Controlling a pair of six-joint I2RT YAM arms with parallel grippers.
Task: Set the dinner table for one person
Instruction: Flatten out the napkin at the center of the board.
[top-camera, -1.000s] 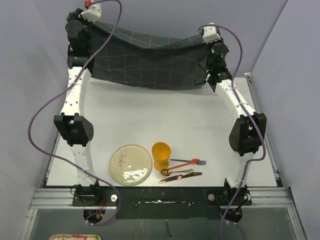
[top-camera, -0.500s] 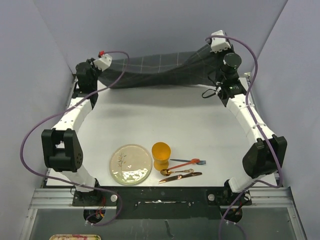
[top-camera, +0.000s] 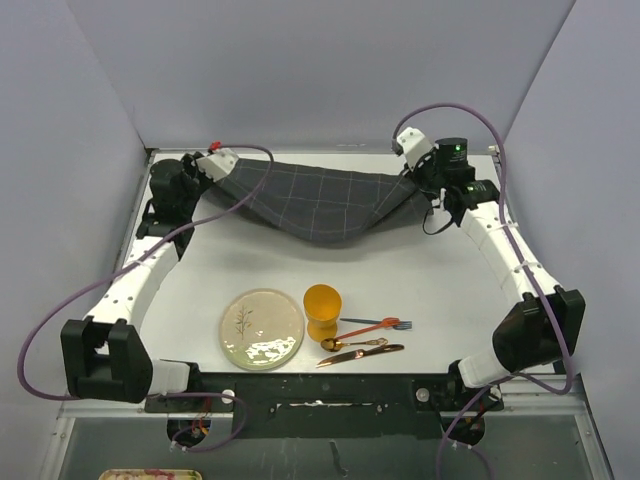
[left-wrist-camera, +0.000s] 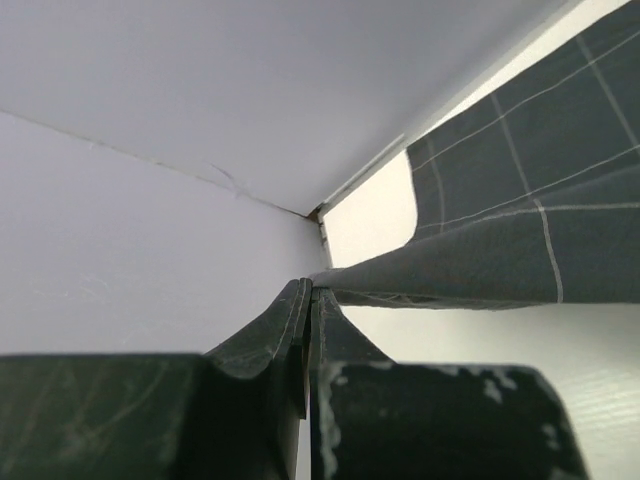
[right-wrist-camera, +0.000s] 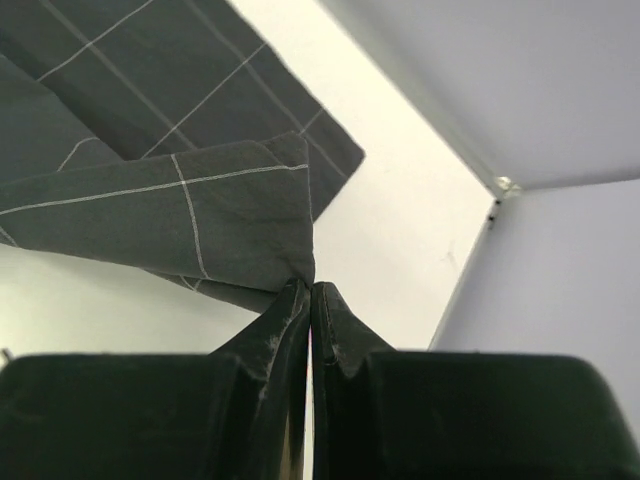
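Observation:
A dark grey cloth (top-camera: 315, 200) with a thin light grid stretches across the far end of the white dinner table (top-camera: 400, 265), its middle sagging down to the tabletop. My left gripper (top-camera: 228, 168) is shut on the cloth's left corner, and my right gripper (top-camera: 412, 178) is shut on its right corner. In the left wrist view the closed fingertips (left-wrist-camera: 310, 290) pinch a fold of cloth (left-wrist-camera: 520, 230). The right wrist view shows the same: tips (right-wrist-camera: 311, 287) together on a bunched corner of cloth (right-wrist-camera: 180, 215).
Near the front edge lie a pale plate (top-camera: 262, 328), an orange cup (top-camera: 322, 310), a red-and-blue fork (top-camera: 376, 325), a gold spoon (top-camera: 352, 343) and a copper knife (top-camera: 360, 354). Walls enclose the table at the back and both sides.
Both arms have drawn back towards the front and come down, carrying the cloth from hanging high in the air to low over the table's far end.

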